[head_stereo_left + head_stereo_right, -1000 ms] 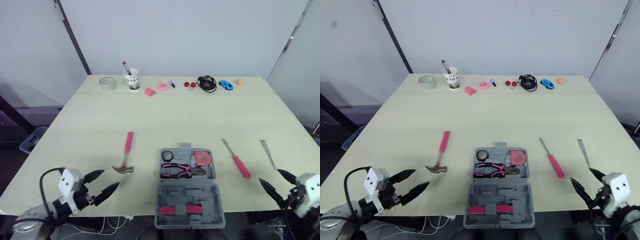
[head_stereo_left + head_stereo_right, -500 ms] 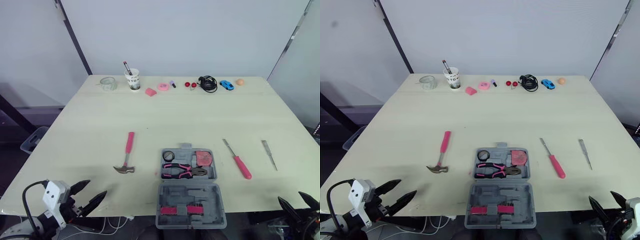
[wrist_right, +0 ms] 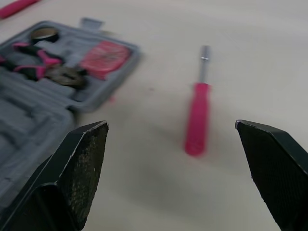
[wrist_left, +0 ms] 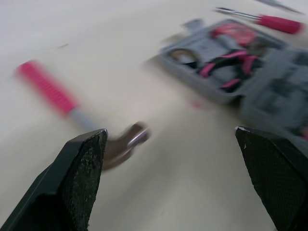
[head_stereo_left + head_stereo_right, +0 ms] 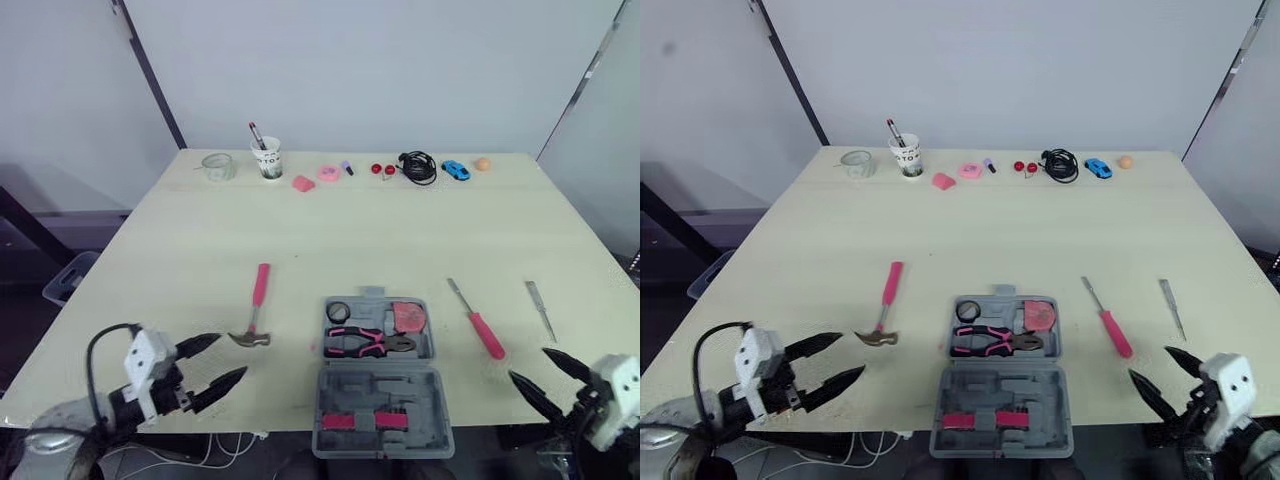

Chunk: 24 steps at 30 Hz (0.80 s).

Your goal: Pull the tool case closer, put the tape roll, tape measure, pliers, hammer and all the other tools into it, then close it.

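Left hand [image 5: 228, 357]: I'm holding it wide, empty, at the tabletop's [image 5: 400, 230] front edge. Hammer [image 5: 255, 305] is lying just ahead, unpacked. Tool case [image 5: 380, 375] is sitting open front-centre, already carrying tape roll [image 5: 337, 311], pliers [image 5: 368, 343] & tape measure [image 5: 406, 317]. Screwdriver [image 5: 480, 322] & thin metal tool [image 5: 540, 310] are waiting beside it. Right hand [image 5: 529, 364] is gaping wide, empty. Pale tabletop, white walls, cup [image 5: 266, 160] etc. lining far edge.

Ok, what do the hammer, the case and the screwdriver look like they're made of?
The hammer has a dull brownish-grey head, probably metal, and a pink handle, likely a plastic or rubber grip. The case is matte grey with moulded recesses, so it looks like plastic. The screwdriver has a thin pale shaft, probably metal, and a pink handle, likely plastic.
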### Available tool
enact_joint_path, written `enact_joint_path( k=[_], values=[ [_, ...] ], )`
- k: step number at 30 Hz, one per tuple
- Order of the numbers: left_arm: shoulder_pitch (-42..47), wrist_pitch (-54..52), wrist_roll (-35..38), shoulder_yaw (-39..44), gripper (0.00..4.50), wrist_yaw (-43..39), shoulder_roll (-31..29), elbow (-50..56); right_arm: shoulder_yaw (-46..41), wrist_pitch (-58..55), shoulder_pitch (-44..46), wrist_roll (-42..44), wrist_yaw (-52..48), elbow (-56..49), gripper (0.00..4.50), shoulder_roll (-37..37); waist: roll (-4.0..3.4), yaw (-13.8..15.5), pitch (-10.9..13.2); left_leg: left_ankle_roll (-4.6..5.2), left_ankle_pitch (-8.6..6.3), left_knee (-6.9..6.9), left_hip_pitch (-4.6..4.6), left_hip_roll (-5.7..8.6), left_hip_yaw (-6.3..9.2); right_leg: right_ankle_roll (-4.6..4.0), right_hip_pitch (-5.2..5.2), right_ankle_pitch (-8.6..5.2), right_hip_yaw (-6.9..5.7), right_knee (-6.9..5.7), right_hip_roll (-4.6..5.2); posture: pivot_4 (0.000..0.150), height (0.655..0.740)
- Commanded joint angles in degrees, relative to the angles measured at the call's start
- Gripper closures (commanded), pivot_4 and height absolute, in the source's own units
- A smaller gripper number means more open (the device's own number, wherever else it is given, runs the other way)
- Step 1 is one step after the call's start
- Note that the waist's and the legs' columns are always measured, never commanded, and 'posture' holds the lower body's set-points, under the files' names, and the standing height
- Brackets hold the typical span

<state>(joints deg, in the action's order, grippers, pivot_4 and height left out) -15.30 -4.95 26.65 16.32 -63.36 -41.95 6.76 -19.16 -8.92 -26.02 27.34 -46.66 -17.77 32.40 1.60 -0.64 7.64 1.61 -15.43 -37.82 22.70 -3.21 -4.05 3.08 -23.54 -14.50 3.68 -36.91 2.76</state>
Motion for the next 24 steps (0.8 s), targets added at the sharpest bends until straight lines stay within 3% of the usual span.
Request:
enact_joint_path(
  k=[1, 8, 10, 12, 13, 14, 18, 20, 22, 24],
  values=[
    [2.9, 1.7, -2.0, -3.1, 0.00, -2.4, -1.5, 0.4, 1.7, -1.7, 2.0, -0.4, -2.1, -1.4, 0.07, 2.8, 0.01, 0.0, 0.0, 0.00, 0.00, 0.00, 0.01, 0.02, -0.01, 0.00, 0.00, 0.00, -0.01, 0.01, -0.02, 0.150, 0.7400],
    [9.3, 3.7, -6.2, -10.4, 0.00, -6.3, -2.2, -3.5, 9.4, 0.2, 9.0, -6.2, -7.0, 3.8, 0.07, 7.4, 0.03, -0.1, 0.0, 0.01, 0.01, -0.01, 0.01, 0.12, -0.15, 0.03, 0.05, 0.00, -0.11, 0.02, -0.22, 0.150, 0.7400],
    [10.4, 3.9, -6.9, -11.8, 0.00, -7.2, -2.3, -4.3, 11.2, 1.0, 10.9, -7.3, -8.1, 5.4, 0.57, 7.7, 0.03, 0.0, 0.0, 0.01, 0.01, -0.01, 0.02, 0.10, -0.15, 0.03, 0.05, 0.00, -0.12, 0.02, -0.26, 0.150, 0.7400],
    [11.8, 3.3, -7.6, -13.8, 0.50, -8.4, -2.2, -5.2, 13.8, 2.4, 14.1, -9.2, -9.1, 8.5, 1.27, 7.4, 0.02, -0.1, 0.0, 0.01, 0.01, -0.01, 0.02, 0.08, -0.13, 0.03, 0.05, 0.00, -0.13, 0.02, -0.30, 0.150, 0.7400],
    [12.6, 3.5, -8.1, -14.9, 0.80, -9.1, -2.3, -5.9, 15.1, 3.1, 15.4, -10.4, -9.7, 10.0, 1.86, 7.5, 0.02, -0.1, 0.0, 0.01, 0.01, -0.03, 0.02, 0.08, -0.14, 0.03, 0.05, 0.01, -0.12, 0.00, -0.32, 0.150, 0.7400],
    [13.5, 3.0, -8.8, -15.9, 1.00, -9.2, -2.3, -6.7, 16.5, 4.1, 16.8, -11.7, -10.2, 11.6, 2.04, 7.6, 0.02, 0.0, 0.0, 0.01, 0.01, -0.04, 0.02, 0.08, -0.14, 0.03, 0.05, 0.01, -0.12, 0.00, -0.32, 0.150, 0.7400],
    [17.4, 0.6, -10.7, -19.5, 2.69, -9.5, -1.9, -9.2, 21.1, 6.6, 21.8, -14.7, -12.4, 16.5, 3.76, 7.3, 0.02, 0.0, 0.0, 0.01, 0.01, -0.13, 0.06, 0.08, -0.09, 0.04, 0.07, 0.01, -0.13, -0.03, -0.36, 0.150, 0.7400],
    [18.5, 0.7, -11.5, -20.9, 3.31, -9.8, -1.5, -10.1, 22.9, 7.2, 23.7, -15.8, -13.0, 18.0, 4.39, 7.0, 0.02, 0.0, 0.0, 0.01, 0.01, -0.18, 0.06, 0.08, -0.09, 0.05, 0.08, 0.01, -0.13, -0.04, -0.37, 0.150, 0.7400],
    [19.6, 1.2, -12.5, -21.9, 4.34, -9.7, -1.2, -11.4, 24.4, 8.1, 25.3, -17.1, -13.2, 19.3, 4.50, 6.7, 0.02, 0.0, 0.0, 0.01, 0.01, -0.24, 0.08, 0.07, -0.10, 0.05, 0.08, 0.01, -0.12, -0.08, -0.38, 0.150, 0.7400],
    [20.7, 1.8, -13.4, -23.0, 4.45, -9.7, -0.9, -12.7, 25.9, 8.6, 26.7, -18.2, -13.5, 20.2, 4.50, 6.4, 0.02, 0.0, 0.0, 0.01, 0.01, -0.26, 0.08, 0.06, -0.10, 0.05, 0.08, 0.02, -0.12, -0.10, -0.39, 0.150, 0.7400]
  ],
)
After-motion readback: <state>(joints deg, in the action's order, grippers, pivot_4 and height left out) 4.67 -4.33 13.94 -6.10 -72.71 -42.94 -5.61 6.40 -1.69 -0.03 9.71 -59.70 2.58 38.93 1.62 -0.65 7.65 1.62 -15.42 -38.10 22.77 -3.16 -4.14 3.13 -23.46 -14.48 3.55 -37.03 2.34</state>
